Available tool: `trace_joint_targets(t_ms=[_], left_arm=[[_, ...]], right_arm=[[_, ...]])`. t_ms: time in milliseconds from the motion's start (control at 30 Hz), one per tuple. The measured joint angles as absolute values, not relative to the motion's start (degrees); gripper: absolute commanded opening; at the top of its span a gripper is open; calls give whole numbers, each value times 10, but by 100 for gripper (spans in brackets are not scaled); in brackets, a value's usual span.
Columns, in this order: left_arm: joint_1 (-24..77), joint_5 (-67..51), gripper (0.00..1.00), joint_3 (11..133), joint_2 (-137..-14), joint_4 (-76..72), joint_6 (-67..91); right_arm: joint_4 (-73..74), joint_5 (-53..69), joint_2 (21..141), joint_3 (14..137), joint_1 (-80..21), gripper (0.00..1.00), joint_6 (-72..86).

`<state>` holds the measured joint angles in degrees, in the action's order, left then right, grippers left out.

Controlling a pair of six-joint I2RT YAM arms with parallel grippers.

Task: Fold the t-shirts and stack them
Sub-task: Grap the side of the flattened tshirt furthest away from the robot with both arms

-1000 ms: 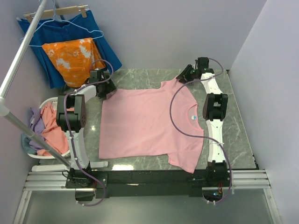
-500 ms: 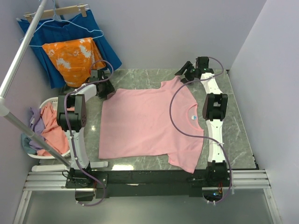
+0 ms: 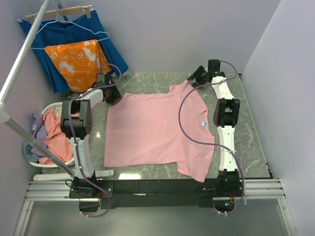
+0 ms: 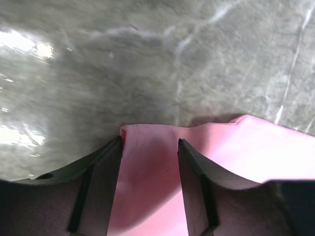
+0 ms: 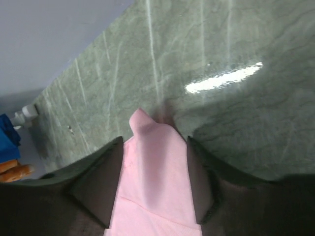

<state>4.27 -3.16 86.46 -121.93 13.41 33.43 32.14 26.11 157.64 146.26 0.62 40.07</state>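
Observation:
A light pink t-shirt (image 3: 157,130) lies spread flat on the marble table, collar to the right. My left gripper (image 3: 115,97) is at its far left hem corner. In the left wrist view the jaws (image 4: 149,142) stand narrowly apart with that corner (image 4: 147,162) bunched between them. My right gripper (image 3: 194,81) is at the far sleeve. In the right wrist view the jaws (image 5: 154,140) stand open around a raised ridge of sleeve cloth (image 5: 152,167), its tip sticking out past them. A salmon-pink shirt (image 3: 56,142) and a lilac one (image 3: 39,125) lie in the basket at the left.
A white basket (image 3: 47,110) stands off the table's left edge. An orange blotched cloth (image 3: 76,61) and a dark blue pleated cloth (image 3: 110,49) hang at the back left. A slanted metal pole (image 3: 24,54) crosses the left side. Walls stand close behind and to the right.
The right gripper's fingers were closer together at the sleeve a second ago and now stand wider apart around it. The left gripper and the shirt have barely moved.

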Motion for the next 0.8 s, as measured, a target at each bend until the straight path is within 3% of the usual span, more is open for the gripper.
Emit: trace_joint_targets(t_ms=[367, 467, 533, 667, 800], left_arm=[[88, -16, 59, 861, -1215, 138, 334], [93, -15, 59, 855, -1211, 138, 334], [95, -14, 58, 851, -1208, 138, 334], [95, -12, 58, 837, -1199, 136, 334], [95, -11, 58, 823, -1189, 137, 334]], right_arm=[[341, 229, 1572, 1463, 1, 70, 381], [352, 223, 1569, 1463, -4, 63, 364], [367, 219, 1567, 1463, -9, 47, 351], [396, 214, 1566, 1462, -19, 30, 333], [420, 209, 1566, 1462, -25, 0, 325]])
